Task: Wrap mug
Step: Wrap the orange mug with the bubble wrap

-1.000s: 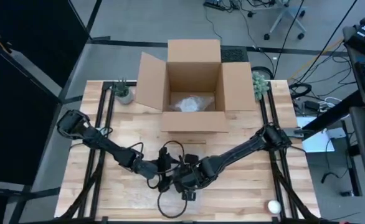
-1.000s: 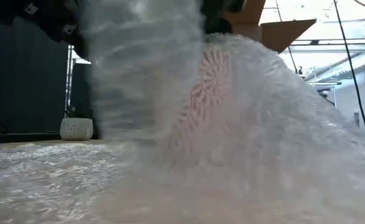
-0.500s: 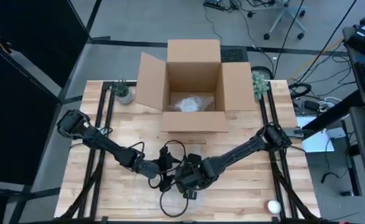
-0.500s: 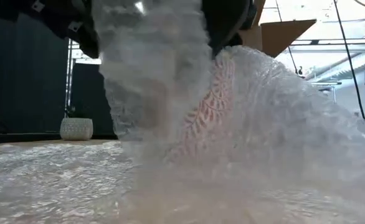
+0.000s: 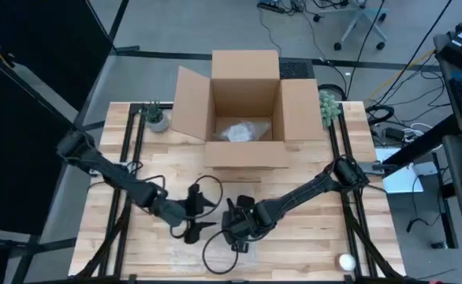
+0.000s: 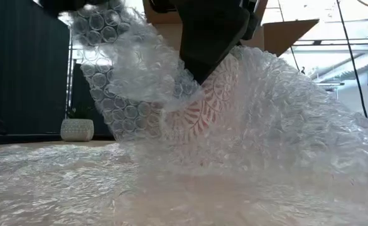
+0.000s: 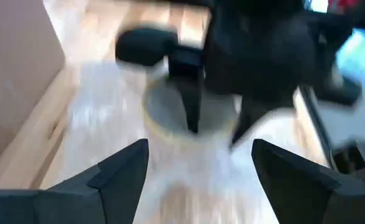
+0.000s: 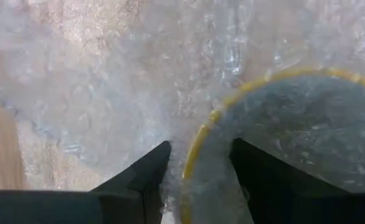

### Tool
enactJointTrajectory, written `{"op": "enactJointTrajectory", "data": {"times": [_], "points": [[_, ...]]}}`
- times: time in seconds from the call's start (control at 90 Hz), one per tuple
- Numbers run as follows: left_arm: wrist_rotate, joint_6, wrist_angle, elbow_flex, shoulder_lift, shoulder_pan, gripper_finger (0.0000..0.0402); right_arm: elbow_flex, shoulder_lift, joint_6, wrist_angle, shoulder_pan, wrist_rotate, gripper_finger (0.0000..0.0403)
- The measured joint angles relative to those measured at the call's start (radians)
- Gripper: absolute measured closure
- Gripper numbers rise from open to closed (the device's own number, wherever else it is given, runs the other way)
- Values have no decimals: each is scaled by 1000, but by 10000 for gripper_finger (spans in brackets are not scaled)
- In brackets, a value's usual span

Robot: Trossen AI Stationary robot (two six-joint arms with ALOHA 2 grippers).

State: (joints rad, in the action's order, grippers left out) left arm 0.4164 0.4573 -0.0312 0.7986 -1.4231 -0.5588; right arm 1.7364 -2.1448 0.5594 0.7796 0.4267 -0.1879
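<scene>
A mug point(image 6: 203, 107) with a red-and-white pattern and a yellow rim stands near the table's front middle, on and under clear bubble wrap point(image 6: 284, 125). My right gripper point(image 5: 237, 233) is above it, partly open astride its rim. A loose flap of the wrap point(image 6: 121, 81) stands up on the mug's left and leans against that gripper. My left gripper point(image 5: 203, 230) hovers just left of the mug, open, with nothing between its fingers point(image 7: 123, 165). In the left wrist view the mug point(image 7: 170, 112) shows ahead with the right gripper on it. My right gripper comes down from above onto the mug's yellow rim point(image 8: 195, 158). One finger point(image 8: 266, 180) is inside the mug and one point(image 8: 142, 180) outside. A layer of bubble wrap lies over the rim between them. The mug stands upright on the table.
An open cardboard box point(image 5: 245, 110) with a wrapped bundle point(image 5: 239, 130) inside stands at the table's far middle. Small plant pots point(image 5: 156, 117) point(image 5: 328, 106) flank it. A white ball point(image 5: 347, 261) lies at the front right. A black cable loop point(image 5: 219, 256) lies near the mug.
My left gripper has drawn back from the mug toward the table's left edge and no longer holds the wrap. The flap it had raised beside the mug now slumps against my right gripper. The mug has stayed in place.
</scene>
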Motion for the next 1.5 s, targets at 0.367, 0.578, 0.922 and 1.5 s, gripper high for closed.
{"op": "enactJointTrajectory", "data": {"times": [0.367, 0.578, 0.922, 1.5], "points": [[190, 115, 116, -75, -100, -50, 128, 0, -1, -6, -13, 0, 0, 243], [190, 4, 426, -76, -164, 2, 128, 0, -1, -6, -19, 0, 1, 243], [65, 28, 494, -20, -311, 105, 128, 0, -2, -24, -17, 1, 0, 243], [62, 35, 488, -15, -338, 108, 128, 36, 107, -47, 113, 6, 7, 243]]}}
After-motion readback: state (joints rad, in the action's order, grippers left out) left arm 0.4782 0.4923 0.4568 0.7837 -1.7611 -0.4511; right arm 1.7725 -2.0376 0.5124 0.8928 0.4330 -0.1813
